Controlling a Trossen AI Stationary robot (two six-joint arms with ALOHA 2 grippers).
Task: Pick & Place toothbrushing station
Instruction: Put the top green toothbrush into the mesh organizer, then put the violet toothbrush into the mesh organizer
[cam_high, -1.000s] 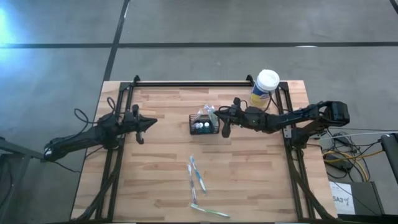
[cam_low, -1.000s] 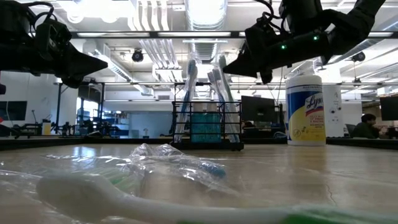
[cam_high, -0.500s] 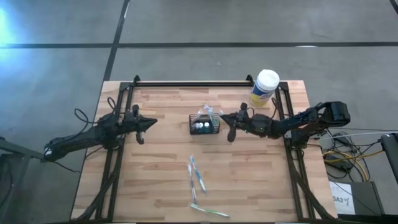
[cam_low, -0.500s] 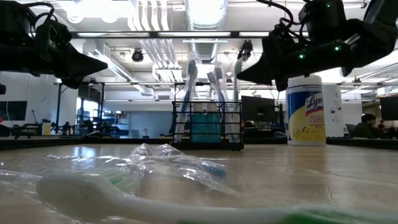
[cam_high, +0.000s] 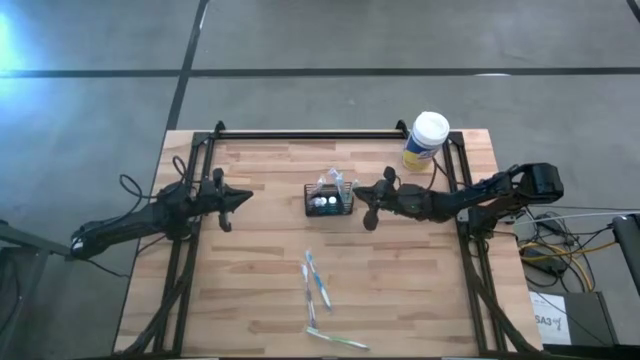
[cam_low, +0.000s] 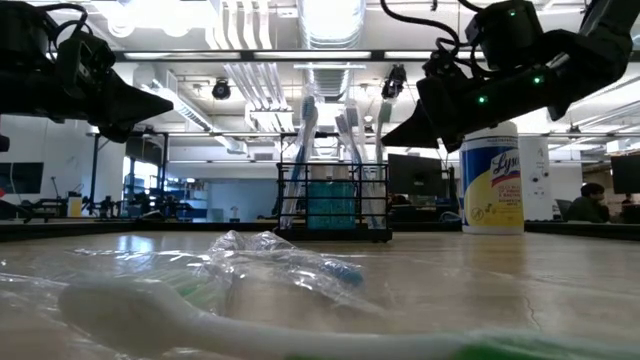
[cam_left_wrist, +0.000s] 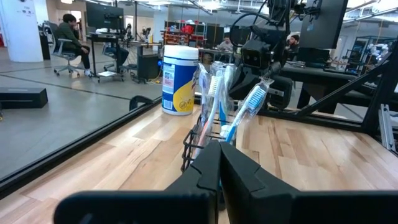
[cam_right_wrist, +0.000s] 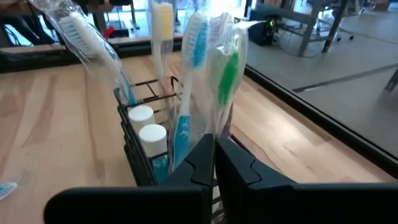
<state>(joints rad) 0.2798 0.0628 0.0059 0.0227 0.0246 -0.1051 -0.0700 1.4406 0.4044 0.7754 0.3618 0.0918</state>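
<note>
The toothbrushing station (cam_high: 329, 202), a small black wire caddy, stands near the middle of the wooden surface (cam_high: 260, 290), packed with upright toothbrushes, some in clear wrappers, and two white-capped tubes. The right end effector (cam_high: 366, 203) hangs just beside the caddy's right side, its fingers pressed together and holding a wrapped green-and-white toothbrush, apparently lined up with the caddy. The left end effector (cam_high: 238, 199) waits well apart over the left side, fingers likewise together. Loose toothbrushes (cam_high: 316, 282), some in clear wrappers (cam_high: 338, 339), lie on the near part of the surface, seemingly awaiting a place in the caddy. A yellow wipes canister (cam_high: 426, 140) sits at the far right corner, out of the way.
</note>
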